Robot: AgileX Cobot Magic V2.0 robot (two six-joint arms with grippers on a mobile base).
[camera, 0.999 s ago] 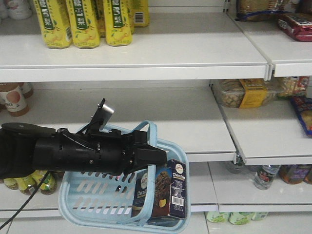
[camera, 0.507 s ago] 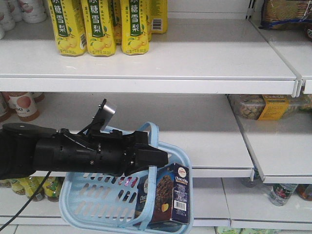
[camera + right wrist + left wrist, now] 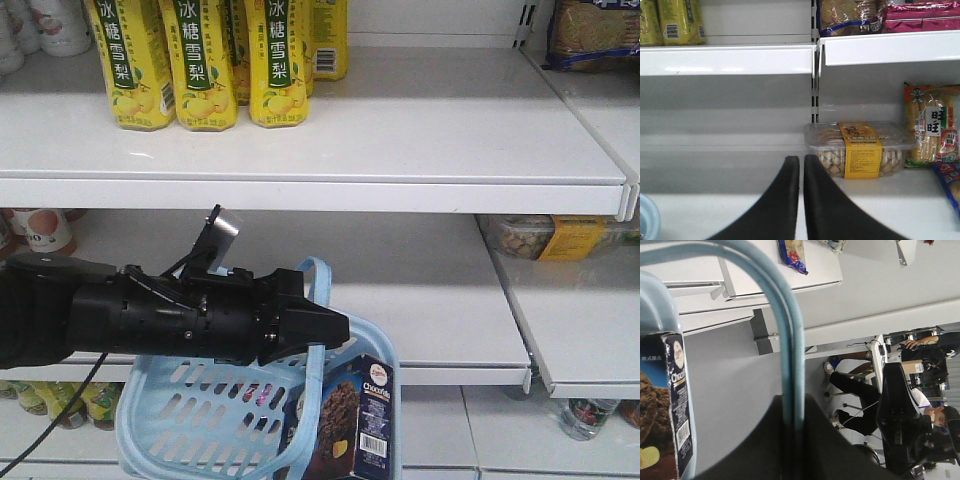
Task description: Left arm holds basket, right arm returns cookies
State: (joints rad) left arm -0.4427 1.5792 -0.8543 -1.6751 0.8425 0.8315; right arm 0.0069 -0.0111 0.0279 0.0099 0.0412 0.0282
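Observation:
In the front view my left arm (image 3: pixel 150 320) reaches in from the left, and its gripper (image 3: pixel 330 325) is shut on the hoop handle (image 3: pixel 314 285) of the light blue basket (image 3: pixel 200 425). The basket hangs below the arm in front of the shelves. The navy Chocofello cookies carton (image 3: pixel 348 425) stands upright in the basket's right end. The left wrist view shows the handle (image 3: pixel 790 340) pinched in the left gripper (image 3: pixel 794 415), with the cookies (image 3: pixel 670 405) at the left edge. My right gripper (image 3: pixel 801 160) is shut with nothing in it and faces a middle shelf.
Yellow pear-drink bottles (image 3: pixel 205 60) stand on the top shelf (image 3: pixel 400 150). A clear cookie tub with a yellow label (image 3: pixel 860 150) and snack bags (image 3: pixel 932 125) sit on the shelf right of my right gripper. The basket's rim (image 3: pixel 647 215) shows at the bottom left.
The shelves have slid right and down in the front view. The left arm keeps its grip on the handle, and the basket and carton sit a little lower in frame.

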